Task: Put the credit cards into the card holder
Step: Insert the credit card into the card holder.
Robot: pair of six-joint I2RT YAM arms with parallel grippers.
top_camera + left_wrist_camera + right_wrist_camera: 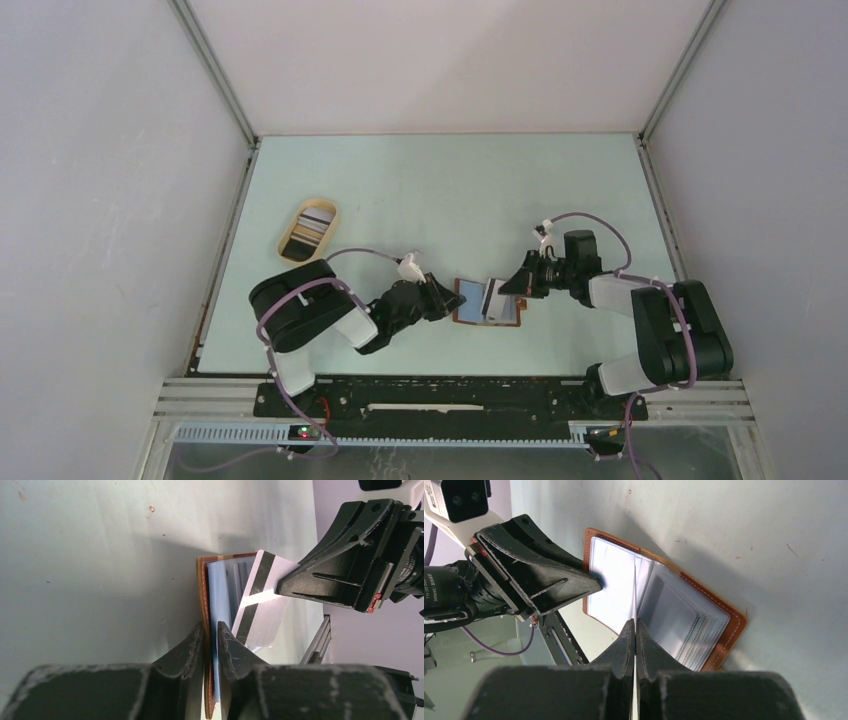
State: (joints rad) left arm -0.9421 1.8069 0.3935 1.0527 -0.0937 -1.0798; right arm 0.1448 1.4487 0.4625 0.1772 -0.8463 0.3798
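Tightly closed right gripper [634,628] on card [264,614]

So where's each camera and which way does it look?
Top external: high behind the arms, looking down at the pale green table; both arms show.
Left wrist: on that arm, looking past the left gripper pinching the reddish-brown leather card holder.
Right wrist: on that arm, looking past the right gripper holding a white card.
Both wrist views share the card holder and the other gripper.
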